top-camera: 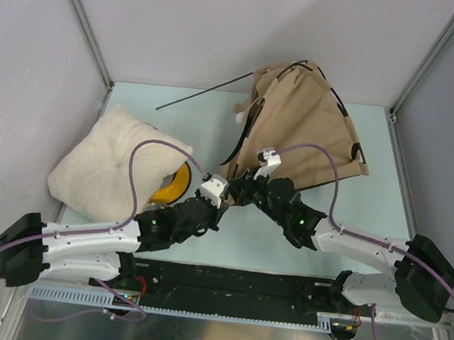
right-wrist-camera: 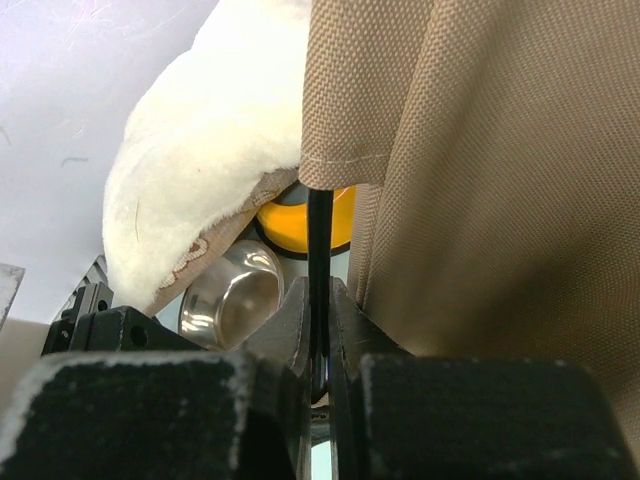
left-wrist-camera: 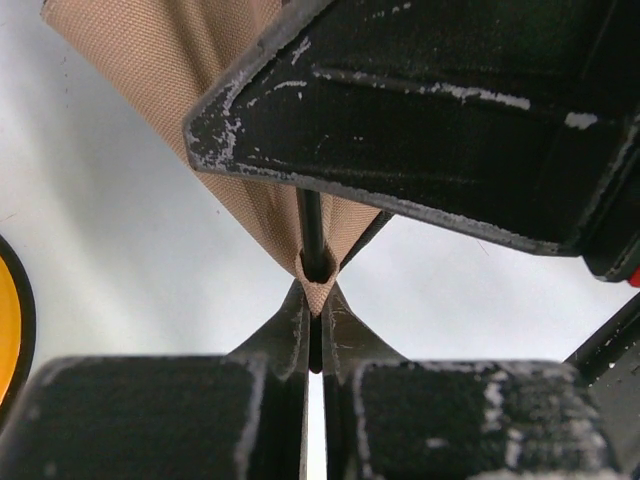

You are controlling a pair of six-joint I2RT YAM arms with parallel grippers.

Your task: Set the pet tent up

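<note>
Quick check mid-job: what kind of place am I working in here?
Probably a lab robot test cell, not a home: plain white panel walls on metal frame posts box in a pale tabletop, and the pet tent and pillow look like staged props.

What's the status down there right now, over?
Left gripper shut on pet tent corner. Right gripper shut on its black pole. Tent held up, not slumped. Pillow close at left.
</note>
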